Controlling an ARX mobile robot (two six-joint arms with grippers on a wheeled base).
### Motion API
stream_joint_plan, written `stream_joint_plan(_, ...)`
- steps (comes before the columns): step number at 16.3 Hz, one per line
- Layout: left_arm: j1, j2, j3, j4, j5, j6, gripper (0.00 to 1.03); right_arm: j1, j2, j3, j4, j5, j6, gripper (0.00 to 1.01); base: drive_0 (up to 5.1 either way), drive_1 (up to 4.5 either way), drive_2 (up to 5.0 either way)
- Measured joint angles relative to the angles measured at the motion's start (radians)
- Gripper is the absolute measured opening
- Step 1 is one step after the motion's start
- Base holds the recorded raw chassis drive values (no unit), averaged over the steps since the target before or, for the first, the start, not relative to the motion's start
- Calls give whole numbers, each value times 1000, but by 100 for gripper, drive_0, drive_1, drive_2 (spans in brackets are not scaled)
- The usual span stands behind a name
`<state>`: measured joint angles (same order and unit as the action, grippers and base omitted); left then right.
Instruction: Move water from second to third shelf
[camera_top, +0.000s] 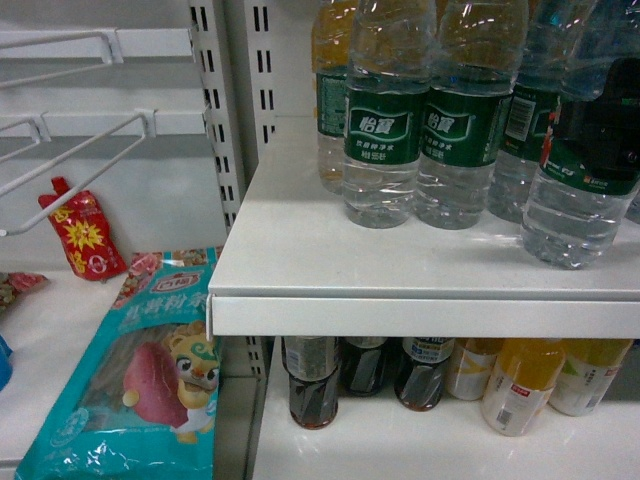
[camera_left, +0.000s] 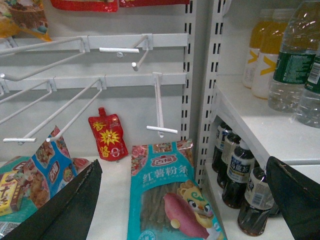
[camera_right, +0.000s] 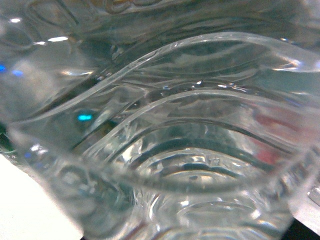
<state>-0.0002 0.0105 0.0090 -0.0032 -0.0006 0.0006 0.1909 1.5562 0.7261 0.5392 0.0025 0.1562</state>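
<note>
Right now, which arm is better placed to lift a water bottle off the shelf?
The right. Its hand is already against the clear ribbed plastic water bottle with the dark green label at the shelf's right end, and its wrist view is filled by ribbed plastic. The left hand faces the snack hooks, away from the water.

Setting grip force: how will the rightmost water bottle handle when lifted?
The water bottle looks full, so probably heavy for its size. Its thin ribbed wall may flex under squeeze. Tall and narrow, it could tip if nudged high.
</note>
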Motion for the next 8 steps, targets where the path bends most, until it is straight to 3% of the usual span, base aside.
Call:
stream_joint_plan(5, 0, 0, 0, 0, 0, 0, 98, 5, 1, 0, 0, 2, 0, 41, 0, 0, 0)
stream_joint_plan(8, 0, 0, 0, 0, 0, 0, 98, 5, 3, 1, 18, -10, 0, 71, 0, 0, 0)
